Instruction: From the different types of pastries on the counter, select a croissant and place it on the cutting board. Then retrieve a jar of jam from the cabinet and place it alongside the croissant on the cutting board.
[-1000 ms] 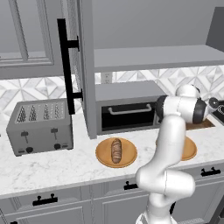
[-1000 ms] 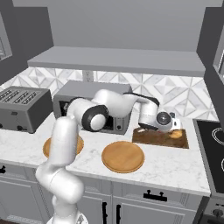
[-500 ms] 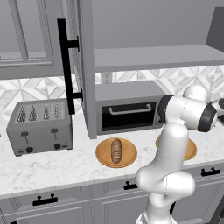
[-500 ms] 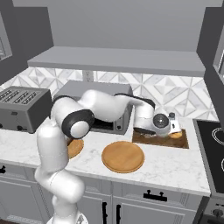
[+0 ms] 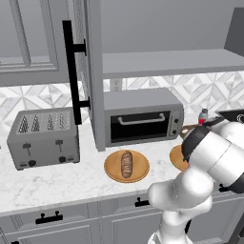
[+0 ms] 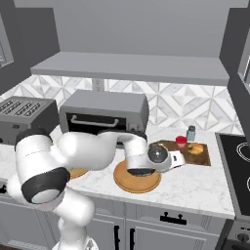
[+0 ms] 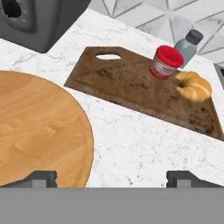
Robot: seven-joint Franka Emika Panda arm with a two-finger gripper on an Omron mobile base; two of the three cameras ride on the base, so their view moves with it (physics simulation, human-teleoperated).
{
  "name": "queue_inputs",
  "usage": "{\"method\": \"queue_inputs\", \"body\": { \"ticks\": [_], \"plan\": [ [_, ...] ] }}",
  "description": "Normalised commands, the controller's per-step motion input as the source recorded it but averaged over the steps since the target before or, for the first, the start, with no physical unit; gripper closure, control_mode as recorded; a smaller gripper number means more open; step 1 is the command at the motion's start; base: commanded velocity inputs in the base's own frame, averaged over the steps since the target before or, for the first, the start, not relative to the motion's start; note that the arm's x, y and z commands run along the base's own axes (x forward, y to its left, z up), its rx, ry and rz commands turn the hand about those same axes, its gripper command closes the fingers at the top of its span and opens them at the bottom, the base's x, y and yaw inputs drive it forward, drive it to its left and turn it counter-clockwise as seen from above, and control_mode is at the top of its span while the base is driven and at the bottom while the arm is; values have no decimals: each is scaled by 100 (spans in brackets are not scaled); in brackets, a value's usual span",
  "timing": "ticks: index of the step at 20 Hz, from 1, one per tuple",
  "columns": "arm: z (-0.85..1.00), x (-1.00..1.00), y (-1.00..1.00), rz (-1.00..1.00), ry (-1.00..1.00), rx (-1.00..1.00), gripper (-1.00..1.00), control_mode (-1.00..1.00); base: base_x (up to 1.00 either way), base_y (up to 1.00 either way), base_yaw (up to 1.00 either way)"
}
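Jar of jam (image 7: 166,61) on cutting board (image 7: 131,83); end effector (image 7: 111,176) pulled back.

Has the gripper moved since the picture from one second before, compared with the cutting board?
Yes. In the right base view the gripper has drawn back leftward off the cutting board, toward the round wooden plate.

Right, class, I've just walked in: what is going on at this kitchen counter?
The croissant and the jar of jam both sit on the cutting board, side by side. The pincer is open and holds nothing, hanging above the counter beside a round wooden plate. A dark loaf lies on another plate. The job looks finished.
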Motion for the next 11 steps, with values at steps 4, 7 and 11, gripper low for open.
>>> {"method": "queue_inputs", "body": {
  "ticks": [4,7,11],
  "plan": [
    [52,-100,100,0,9,-11,-100,-100,0,0,0],
    [65,-100,100,-4,17,-17,-100,-100,0,0,0],
    [89,-93,99,-4,23,-18,-100,-100,0,0,0]
  ]
}}
